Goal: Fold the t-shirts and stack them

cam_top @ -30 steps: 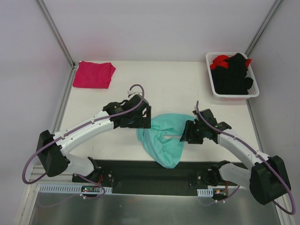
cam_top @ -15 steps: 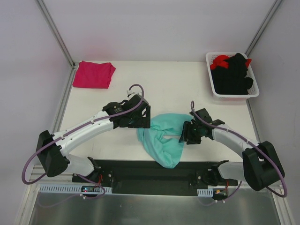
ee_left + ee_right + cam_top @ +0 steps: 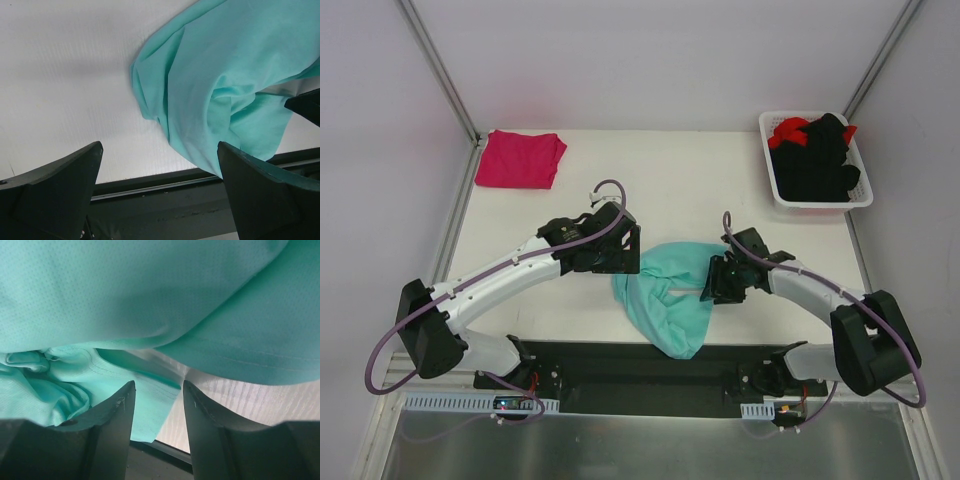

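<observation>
The teal t-shirt [image 3: 665,295] lies rumpled at the middle of the white worktop [image 3: 690,190], its lower end overlapping the black strip [image 3: 610,362] along the near edge. The right pincer [image 3: 708,283] sits low on the shirt's right side, jaws about half apart with the shirt's fabric between them. The left pincer [image 3: 632,250] hovers at the shirt's upper left, spread wide and empty. A folded pink t-shirt [image 3: 520,158] lies in the far left corner. A white basket [image 3: 823,206] of black and red garments [image 3: 815,160] stands at the far right. Pale walls with metal frame posts [image 3: 440,70] enclose the worktop.
</observation>
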### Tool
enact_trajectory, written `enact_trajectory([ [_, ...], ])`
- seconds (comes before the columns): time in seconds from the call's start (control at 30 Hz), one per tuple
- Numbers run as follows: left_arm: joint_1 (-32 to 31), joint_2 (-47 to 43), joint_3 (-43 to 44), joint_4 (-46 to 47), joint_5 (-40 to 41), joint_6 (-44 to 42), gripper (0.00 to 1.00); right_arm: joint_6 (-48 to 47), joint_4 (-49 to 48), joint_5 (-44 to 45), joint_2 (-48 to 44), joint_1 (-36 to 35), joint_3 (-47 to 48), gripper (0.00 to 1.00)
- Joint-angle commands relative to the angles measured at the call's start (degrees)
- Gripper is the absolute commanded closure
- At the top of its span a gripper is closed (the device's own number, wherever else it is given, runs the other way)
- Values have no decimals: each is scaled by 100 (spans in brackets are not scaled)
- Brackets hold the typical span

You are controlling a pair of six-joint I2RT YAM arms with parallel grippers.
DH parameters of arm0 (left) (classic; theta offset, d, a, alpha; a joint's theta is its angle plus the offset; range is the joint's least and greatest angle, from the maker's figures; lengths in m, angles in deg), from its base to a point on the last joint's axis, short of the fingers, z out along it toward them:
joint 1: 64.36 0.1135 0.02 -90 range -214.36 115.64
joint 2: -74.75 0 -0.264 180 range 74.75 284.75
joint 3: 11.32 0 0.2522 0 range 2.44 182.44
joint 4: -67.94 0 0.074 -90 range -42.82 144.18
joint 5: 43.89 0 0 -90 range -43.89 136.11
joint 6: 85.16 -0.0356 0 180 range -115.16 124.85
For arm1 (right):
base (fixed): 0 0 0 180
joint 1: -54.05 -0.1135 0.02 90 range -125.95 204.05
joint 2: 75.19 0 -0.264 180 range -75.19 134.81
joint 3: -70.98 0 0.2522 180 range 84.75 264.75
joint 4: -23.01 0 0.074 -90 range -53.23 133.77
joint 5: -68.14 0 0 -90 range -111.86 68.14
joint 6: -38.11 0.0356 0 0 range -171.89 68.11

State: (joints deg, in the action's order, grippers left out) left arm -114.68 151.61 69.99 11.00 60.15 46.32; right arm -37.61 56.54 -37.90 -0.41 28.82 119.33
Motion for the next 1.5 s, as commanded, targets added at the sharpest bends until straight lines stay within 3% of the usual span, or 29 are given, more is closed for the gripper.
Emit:
enact_trajectory([
  [0.0, -74, -215, -14, -129, 125, 63, 1, -75, -193, -172, 168, -26, 232, 54],
  [0.33, -74, -242, 13, -173, 151, 63, 1, -75, -158, -164, 256, -96, 259, 57],
  [0.53, -65, -250, 13, -165, 143, 71, 1, -128, 61, -32, 28, -104, 136, 71],
  [0.73, -65, -242, 48, -173, 125, 63, 1, -276, 596, 380, -323, -148, 241, 98],
  [0.93, -74, -207, 65, -173, 125, 80, 1, -417, 1711, 1372, -930, -491, 1048, 99],
  [1.17, -74, -136, 127, -173, 72, 142, 1, -971, 3076, 2271, -975, -579, 3534, 99],
  [1.47, -74, -241, 118, -165, 99, 151, 1, -2017, 3955, 2061, 633, -579, 8306, 99],
])
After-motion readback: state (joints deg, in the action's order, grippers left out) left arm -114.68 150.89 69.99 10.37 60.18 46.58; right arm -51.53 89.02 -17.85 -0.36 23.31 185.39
